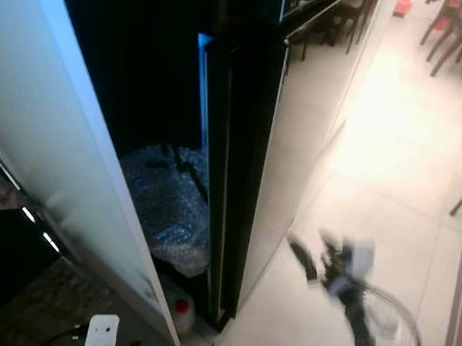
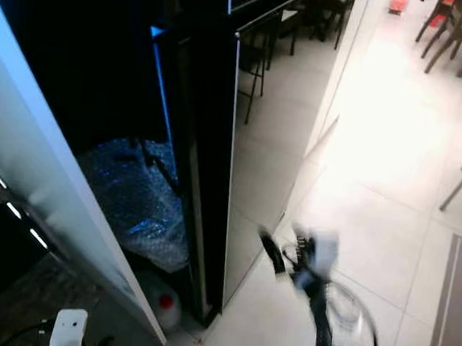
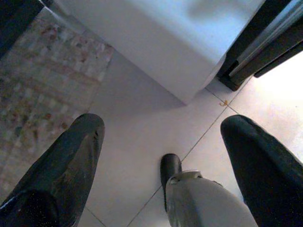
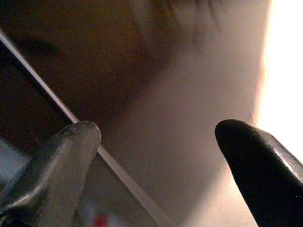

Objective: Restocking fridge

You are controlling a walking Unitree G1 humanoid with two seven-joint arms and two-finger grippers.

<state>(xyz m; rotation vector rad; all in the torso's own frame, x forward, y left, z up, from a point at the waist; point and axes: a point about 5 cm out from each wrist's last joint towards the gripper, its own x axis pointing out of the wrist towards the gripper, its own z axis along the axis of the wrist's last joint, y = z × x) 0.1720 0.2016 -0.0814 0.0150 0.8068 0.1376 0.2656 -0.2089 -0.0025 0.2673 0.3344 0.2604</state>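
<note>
We see the fridge (image 1: 242, 142) with its glossy black door beside a dark gap. Our right gripper (image 1: 325, 258) and left gripper (image 3: 161, 142) both gape wide, holding nothing, so we cannot judge progress.

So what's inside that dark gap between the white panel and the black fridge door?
Crumpled bubble wrap fills the lower part, between the white panel and the black fridge door. A white jug with a red cap sits on the floor below. Above, everything is too dark to make out.
</note>
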